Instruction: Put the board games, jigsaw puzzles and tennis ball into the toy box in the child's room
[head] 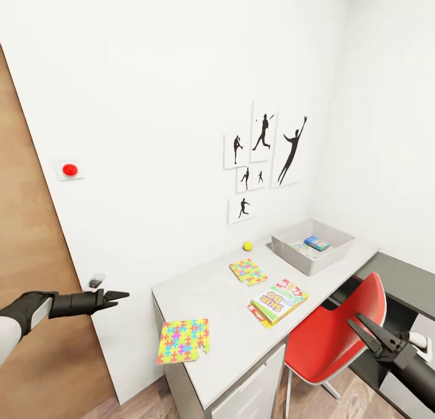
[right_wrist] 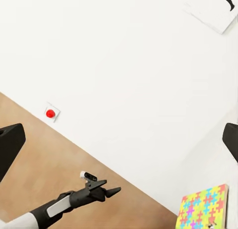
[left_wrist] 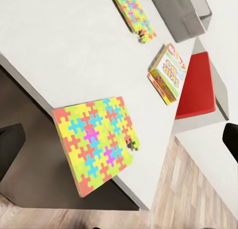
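Note:
On the pale grey table [head: 223,322] one jigsaw puzzle [head: 183,340] lies at the near left corner. A second jigsaw puzzle [head: 248,271] lies farther back, with the tennis ball [head: 248,246] by the wall behind it. A yellow-orange board game [head: 278,302] lies near the front edge. The grey toy box [head: 284,245] stands at the far end, with a small blue box [head: 317,243] and a flat printed item inside. My left gripper [head: 121,296] is open, left of the table and above the near puzzle [left_wrist: 96,142]. My right gripper [head: 356,323] hangs open over the red chair. The bed is out of view.
A red chair [head: 335,334] is tucked at the table's front. A dark-topped side cabinet [head: 405,286] stands to the right. The wooden door [head: 24,256] and a red wall button [head: 70,169] are at the left. Black silhouette pictures [head: 266,159] hang above the table.

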